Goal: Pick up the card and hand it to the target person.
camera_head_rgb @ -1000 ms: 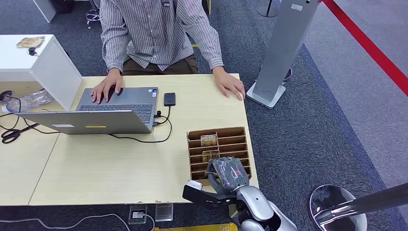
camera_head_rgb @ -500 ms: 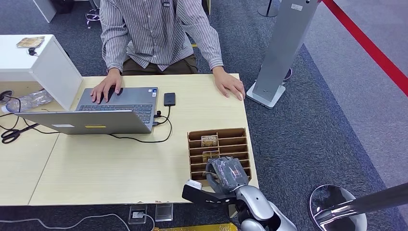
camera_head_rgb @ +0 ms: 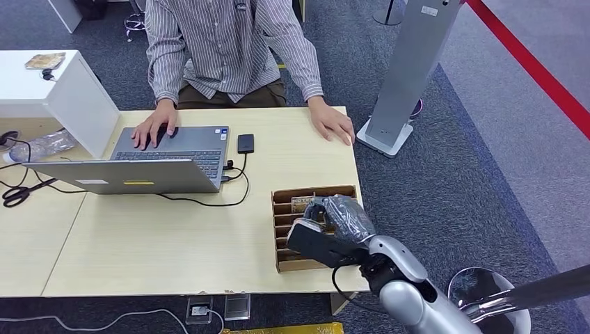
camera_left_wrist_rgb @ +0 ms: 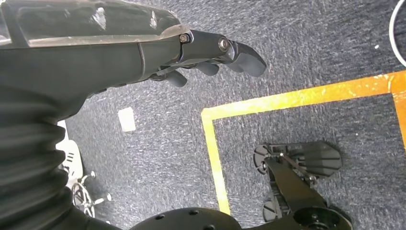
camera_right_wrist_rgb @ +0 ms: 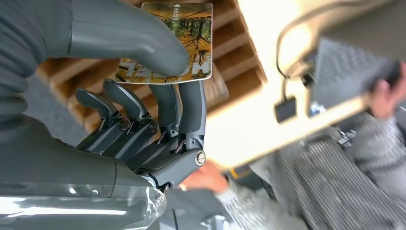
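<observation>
One thin, stiff card printed with an autumn forest picture sat pinched between thumb and fingers of the right hand, above the slotted brown cardboard rack. Light and probably slick (edge grip suits it). The left hand hung empty, fingers loosely apart.

Slotted box on table, right of laptop; person behind.

a pale wooden table stands on dark grey carpet. a red barrier belt crosses the far right; a grey pillar stand rises beyond the table.
</observation>
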Tool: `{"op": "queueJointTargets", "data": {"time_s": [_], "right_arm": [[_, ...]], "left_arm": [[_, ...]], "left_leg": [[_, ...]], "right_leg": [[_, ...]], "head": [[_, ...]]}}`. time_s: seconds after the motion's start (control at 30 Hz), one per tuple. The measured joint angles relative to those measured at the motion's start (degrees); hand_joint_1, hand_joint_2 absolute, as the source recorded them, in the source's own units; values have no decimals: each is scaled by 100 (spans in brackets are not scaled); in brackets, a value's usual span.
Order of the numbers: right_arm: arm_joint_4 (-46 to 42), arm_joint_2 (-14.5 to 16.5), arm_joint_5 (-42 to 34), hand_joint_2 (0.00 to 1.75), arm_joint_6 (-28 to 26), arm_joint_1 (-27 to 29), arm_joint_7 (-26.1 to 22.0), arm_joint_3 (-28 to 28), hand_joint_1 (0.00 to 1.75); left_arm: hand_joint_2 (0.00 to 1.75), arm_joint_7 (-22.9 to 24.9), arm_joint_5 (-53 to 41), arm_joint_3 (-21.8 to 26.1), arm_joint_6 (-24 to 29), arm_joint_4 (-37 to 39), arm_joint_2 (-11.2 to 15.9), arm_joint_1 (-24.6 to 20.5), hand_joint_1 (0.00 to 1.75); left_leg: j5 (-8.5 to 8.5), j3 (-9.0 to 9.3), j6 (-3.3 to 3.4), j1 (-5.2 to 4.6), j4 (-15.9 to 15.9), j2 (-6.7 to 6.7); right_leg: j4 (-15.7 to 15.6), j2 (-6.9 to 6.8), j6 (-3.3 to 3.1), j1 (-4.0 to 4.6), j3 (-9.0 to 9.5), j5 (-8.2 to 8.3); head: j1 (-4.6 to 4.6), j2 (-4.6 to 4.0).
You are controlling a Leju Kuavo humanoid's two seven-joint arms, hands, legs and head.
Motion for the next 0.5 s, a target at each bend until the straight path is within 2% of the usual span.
{"op": "queueJointTargets", "data": {"time_s": [0.1,0.27,0.37,0.5], "right_arm": [[-466,-252,-190,175,303,-343,90,-165,169],[-989,-472,-226,175,480,-728,66,-352,169],[-1013,-465,61,175,204,-914,-211,-346,169],[-743,-334,465,175,-580,-1184,-707,-302,169]], "left_arm": [[175,0,29,2,0,0,12,5,0],[175,0,49,6,-4,-1,13,7,0],[175,-4,39,5,-22,-1,10,0,0],[175,-29,-11,5,-41,-1,2,-8,0]], "left_leg": [[0,0,0,0,1,0],[0,-3,0,1,0,0],[0,-6,0,1,0,-1],[0,-7,0,1,-1,-2]], "right_leg": [[0,1,2,0,-1,1],[0,1,1,1,-1,1],[1,0,1,1,-1,1],[2,-1,1,1,1,1]], "head": [[2,0],[-2,-1],[-12,-1],[-8,-1]]}}
